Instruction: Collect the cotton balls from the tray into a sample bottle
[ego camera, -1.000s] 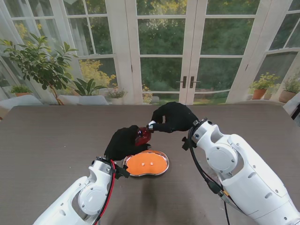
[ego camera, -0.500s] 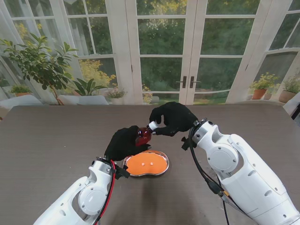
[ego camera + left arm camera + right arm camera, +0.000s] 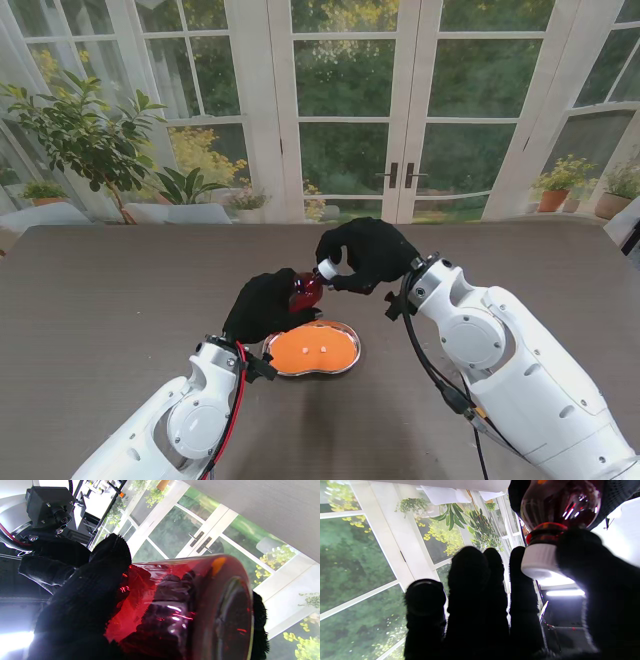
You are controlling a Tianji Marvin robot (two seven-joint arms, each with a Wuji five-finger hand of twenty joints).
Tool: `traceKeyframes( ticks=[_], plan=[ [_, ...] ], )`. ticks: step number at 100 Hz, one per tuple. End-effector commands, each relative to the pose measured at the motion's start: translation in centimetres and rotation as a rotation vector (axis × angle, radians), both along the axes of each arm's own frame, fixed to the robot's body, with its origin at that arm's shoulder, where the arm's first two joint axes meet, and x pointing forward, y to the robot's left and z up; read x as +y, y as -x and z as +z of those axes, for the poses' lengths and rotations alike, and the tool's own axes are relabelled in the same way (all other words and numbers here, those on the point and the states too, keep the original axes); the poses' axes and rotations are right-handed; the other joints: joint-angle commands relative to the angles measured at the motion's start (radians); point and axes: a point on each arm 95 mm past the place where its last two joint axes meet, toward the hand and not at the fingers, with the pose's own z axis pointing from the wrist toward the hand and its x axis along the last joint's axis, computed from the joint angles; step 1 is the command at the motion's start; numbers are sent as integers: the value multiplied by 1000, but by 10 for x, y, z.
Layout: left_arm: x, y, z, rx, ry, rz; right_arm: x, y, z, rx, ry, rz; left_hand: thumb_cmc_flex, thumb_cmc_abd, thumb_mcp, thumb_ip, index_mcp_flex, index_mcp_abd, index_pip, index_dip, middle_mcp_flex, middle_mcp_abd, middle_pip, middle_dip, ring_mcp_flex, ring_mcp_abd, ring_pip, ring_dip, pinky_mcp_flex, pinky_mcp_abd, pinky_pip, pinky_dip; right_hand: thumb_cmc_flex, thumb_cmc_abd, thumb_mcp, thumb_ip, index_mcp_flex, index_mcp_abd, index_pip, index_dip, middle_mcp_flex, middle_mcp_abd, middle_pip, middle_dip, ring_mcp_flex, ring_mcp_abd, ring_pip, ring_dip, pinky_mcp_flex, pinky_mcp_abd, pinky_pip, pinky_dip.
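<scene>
Fingers (image 3: 580,555) of the right hand (image 3: 366,252), black-gloved, pinch the white ribbed cap (image 3: 538,560) of the sample bottle (image 3: 305,290): thumb on one side, forefinger on the other, the remaining three fingers extended side by side and clear of the cap. Left hand (image 3: 264,305) is wrapped around the bottle body, fingers closed on the red glass; the left wrist view shows the glove through the tinted wall. Bottle is held in the air above the table (image 3: 100,300), just beyond the far rim of the tray (image 3: 350,360). Long axis tilted: base down toward the left hand, nearer to me, neck and cap pointing up and to the right toward the right hand. Count: one bottle, one cap, one tray. Tray is kidney-shaped, metal-rimmed, with an orange floor, and lies flat on the table. Two small white cotton balls (image 3: 313,350) lie on that floor, near each other; they are very small in the stand view, so more could escape notice. No label or writing readable on bottle, cap or tray. Bottle contents cannot be made out through the dark glass. Beyond the table: white-framed glass doors (image 3: 400,120) and a potted plant (image 3: 85,130) at left.
</scene>
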Motion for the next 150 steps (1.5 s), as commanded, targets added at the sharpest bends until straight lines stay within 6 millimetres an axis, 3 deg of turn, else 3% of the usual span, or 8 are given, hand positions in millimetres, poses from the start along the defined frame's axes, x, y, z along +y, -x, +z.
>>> traceKeyframes(
  ticks=[1, 25, 49, 79, 91, 108, 117, 150],
  plan=[
    [-2, 0, 2, 6, 2, -11, 2, 1, -2, 6, 20, 12, 280, 363, 270, 50, 110, -219, 354, 15, 54, -69, 37, 15, 53, 7, 69, 14, 2, -58, 45, -2, -58, -53, 53, 41, -50, 7, -24, 43, -42, -33, 1, -14, 10, -31, -18, 8, -14, -48, 11, -6],
    [-2, 0, 2, 6, 1, -11, -4, 1, 1, 4, 50, -11, 281, 362, 270, 50, 108, -219, 353, 14, 54, -68, 37, 15, 52, 8, 69, 14, 2, -59, 46, -1, -275, -21, 28, 10, -263, 158, -148, 17, -215, 13, -96, -91, -137, 15, -117, -8, -132, -43, -60, 1],
    [-3, 0, 1, 7, 2, -12, -9, 2, 4, 70, 85, -64, 280, 362, 270, 50, 109, -220, 353, 14, 55, -68, 38, 15, 52, 7, 70, 14, 2, -59, 46, -1, -380, 493, -321, 62, -197, 144, -121, 22, -186, 47, -71, -93, -130, 52, -50, 6, -132, -32, -27, 55],
    [-3, 0, 1, 9, 1, -13, -3, 2, 0, 83, 128, -71, 280, 362, 270, 50, 109, -220, 353, 14, 55, -69, 38, 15, 52, 8, 69, 14, 2, -58, 46, -1, -256, 708, -698, 134, -10, 75, -74, 90, -87, 41, -48, -52, -65, 60, -21, 10, -85, -19, 6, 55],
    [-3, 0, 1, 8, 1, -12, 0, 2, -2, 87, 121, -63, 281, 362, 270, 50, 109, -219, 353, 14, 55, -68, 37, 14, 53, 8, 69, 14, 1, -58, 46, -1, -190, 675, -700, 154, 50, 51, -53, 101, -26, 29, -33, -45, -28, 59, -10, 11, -63, -8, 18, 54],
    [-3, 0, 0, 9, 1, -10, 2, 2, -3, 85, 106, -50, 281, 361, 270, 50, 108, -219, 352, 14, 55, -68, 37, 14, 51, 7, 69, 14, 1, -57, 45, -1, -207, 546, -239, 95, 100, 22, -37, 119, 38, 13, -40, -40, 2, 53, -21, 5, -44, 2, 29, 36],
    [-3, 0, 0, 9, 1, -11, 3, 1, -5, 87, 90, -37, 280, 362, 270, 50, 109, -219, 353, 14, 55, -70, 37, 13, 52, 9, 69, 14, 1, -57, 45, -1, -171, 527, -187, 100, 114, 8, -26, 124, 57, 7, -36, -38, 14, 49, -18, 7, -37, 2, 34, 34],
    [-3, 0, 0, 8, 1, -11, 2, -1, -8, 103, 31, -11, 280, 362, 270, 50, 109, -220, 353, 14, 55, -69, 37, 14, 52, 8, 69, 14, 1, -59, 46, -1, 13, 267, -104, -104, 44, -84, 197, -117, 81, -12, -29, -32, 35, 21, -6, 12, -24, -5, 41, 21]
  ],
)
